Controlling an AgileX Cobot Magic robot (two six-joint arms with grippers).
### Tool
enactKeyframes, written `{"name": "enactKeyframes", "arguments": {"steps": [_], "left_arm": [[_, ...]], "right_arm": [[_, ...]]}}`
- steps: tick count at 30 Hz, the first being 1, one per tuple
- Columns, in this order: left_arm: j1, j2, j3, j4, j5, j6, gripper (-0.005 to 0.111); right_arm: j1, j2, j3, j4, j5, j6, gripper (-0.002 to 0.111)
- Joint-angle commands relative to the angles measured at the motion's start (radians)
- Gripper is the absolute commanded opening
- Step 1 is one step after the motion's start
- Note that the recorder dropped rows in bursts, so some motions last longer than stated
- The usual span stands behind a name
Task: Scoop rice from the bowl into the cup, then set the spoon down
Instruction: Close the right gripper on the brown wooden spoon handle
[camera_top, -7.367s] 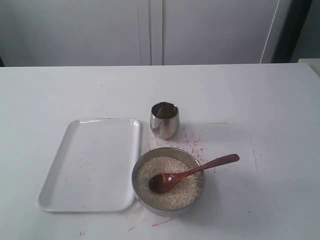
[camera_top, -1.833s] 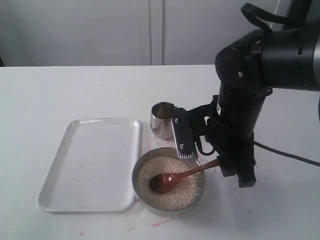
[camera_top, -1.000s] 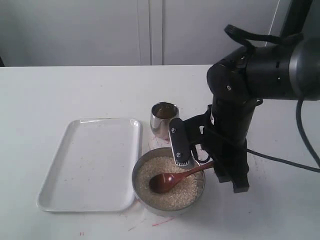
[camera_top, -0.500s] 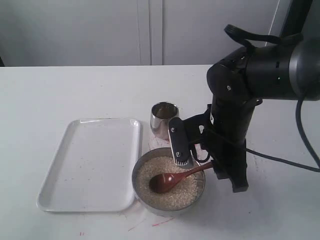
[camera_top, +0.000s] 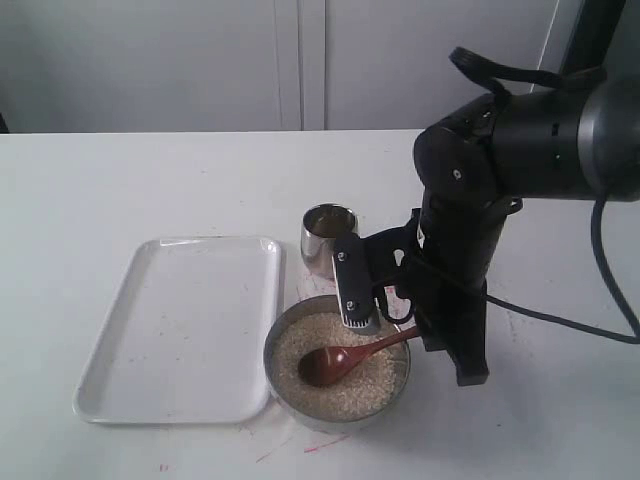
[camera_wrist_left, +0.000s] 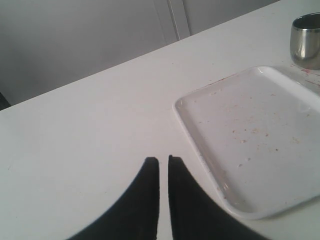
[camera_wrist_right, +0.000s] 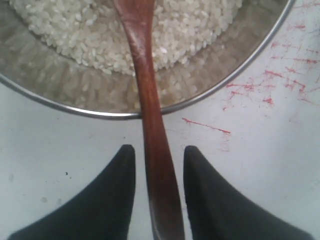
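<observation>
The reddish-brown wooden spoon (camera_top: 327, 364) lies with its round end in the rice (camera_top: 300, 345), and its handle (camera_wrist_right: 150, 100) crosses the rim of the wide steel bowl (camera_top: 268, 360). My right gripper (camera_top: 408, 335) straddles the handle just outside the rim. In the right wrist view the gripper (camera_wrist_right: 159, 150) is open, with a gap on each side of the handle. The small shiny cup (camera_top: 320, 235) stands just behind the bowl, and the cup (camera_wrist_left: 306, 40) also shows in the left wrist view. My left gripper (camera_wrist_left: 163, 160) is slightly open over bare table, holding nothing.
A white tray (camera_top: 180, 325) lies left of the bowl, and the tray (camera_wrist_left: 250, 130) is also in the left wrist view. Red scribbles (camera_wrist_right: 280, 80) mark the table beside the bowl. The right arm's bulk (camera_top: 500, 160) hangs over the table right of the cup.
The right arm came in from the right and lowered over the spoon handle. In the last half second it shifted slightly left. Spoon, bowl and cup have not moved.
</observation>
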Motion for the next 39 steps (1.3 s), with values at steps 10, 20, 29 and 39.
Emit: {"name": "enactKeyframes", "arguments": {"steps": [10, 20, 29, 39], "left_arm": [[-0.003, -0.001, -0.003, -0.005, -0.006, 0.002, 0.014], [-0.003, -0.001, -0.003, -0.005, -0.006, 0.002, 0.014], [-0.003, -0.001, -0.003, -0.005, -0.006, 0.002, 0.014], [-0.003, -0.001, -0.003, -0.005, -0.006, 0.002, 0.014]], "right_arm": [[0.005, 0.0, 0.004, 0.004, -0.003, 0.0, 0.02], [0.005, 0.0, 0.004, 0.005, 0.005, 0.0, 0.009], [0.005, -0.025, 0.004, 0.005, 0.041, -0.01, 0.0], [0.005, -0.117, 0.004, 0.005, 0.126, -0.002, 0.0]]}}
